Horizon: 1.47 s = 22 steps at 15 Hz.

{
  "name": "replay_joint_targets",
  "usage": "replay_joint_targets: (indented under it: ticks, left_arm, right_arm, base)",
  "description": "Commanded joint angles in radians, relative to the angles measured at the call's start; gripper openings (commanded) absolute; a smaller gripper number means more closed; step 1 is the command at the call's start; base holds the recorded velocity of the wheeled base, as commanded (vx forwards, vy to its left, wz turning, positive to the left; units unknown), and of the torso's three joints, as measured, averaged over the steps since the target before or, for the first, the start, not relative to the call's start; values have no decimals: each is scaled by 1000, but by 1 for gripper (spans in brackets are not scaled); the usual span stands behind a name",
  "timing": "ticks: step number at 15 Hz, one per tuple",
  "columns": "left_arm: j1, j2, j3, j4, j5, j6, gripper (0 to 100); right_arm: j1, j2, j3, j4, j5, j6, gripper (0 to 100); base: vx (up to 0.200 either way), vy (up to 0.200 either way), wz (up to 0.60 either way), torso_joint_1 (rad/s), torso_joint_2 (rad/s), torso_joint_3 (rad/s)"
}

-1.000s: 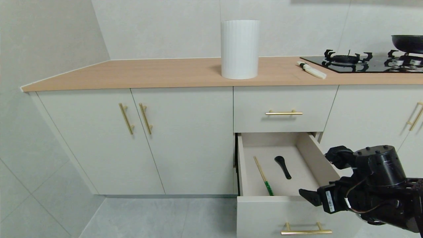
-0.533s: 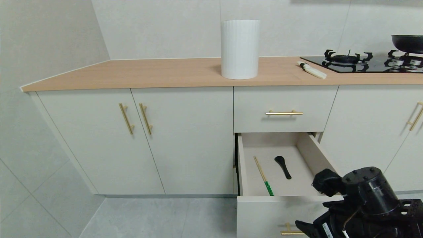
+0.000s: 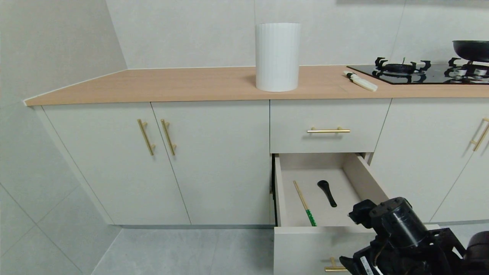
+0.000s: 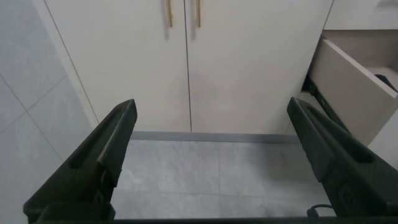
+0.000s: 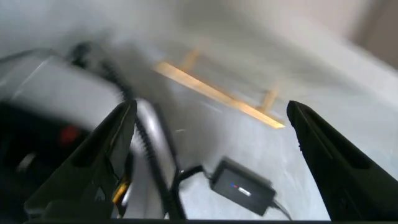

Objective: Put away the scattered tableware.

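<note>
I am holding my right gripper (image 5: 211, 134) low in front of the open drawer (image 3: 363, 179), near its right corner. Its fingers are spread wide and are gripping nothing. Between them a gold bar is showing through heavy blur, probably the drawer's handle (image 5: 217, 93).

My left gripper (image 4: 211, 127) is hanging with its fingers just as far apart and empty. It is facing the floor (image 4: 205, 168) and the cabinet doors (image 4: 249, 62), to the left of the drawer.

Inside the drawer the chopsticks (image 3: 304, 204) are lying along the left side with their green ends toward the near edge. The black spoon (image 3: 327, 193) is lying just to their right, apart from them. On the countertop (image 3: 172, 84) a pale utensil (image 3: 360, 81) is resting between the white canister (image 3: 277, 56) and the stove (image 3: 420, 72).
</note>
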Motion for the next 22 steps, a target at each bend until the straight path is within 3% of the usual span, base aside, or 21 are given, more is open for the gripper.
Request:
replay_joint_targets:
  ticks: [1, 18, 22]
  left_arm:
    - [0, 2, 1, 0, 0, 0, 100]
    - [0, 2, 0, 0, 0, 0, 100]
    - [0, 0, 1, 0, 0, 0, 100]
  right_arm:
    - [-12, 66, -39, 3, -17, 27, 100]
    - [-95, 154, -173, -6, -111, 187, 100]
    - [-129, 191, -211, -74, -109, 179, 100]
  base:
    - [0, 0, 0, 0, 0, 0]
    - [0, 0, 0, 0, 0, 0]
    - [0, 0, 0, 0, 0, 0]
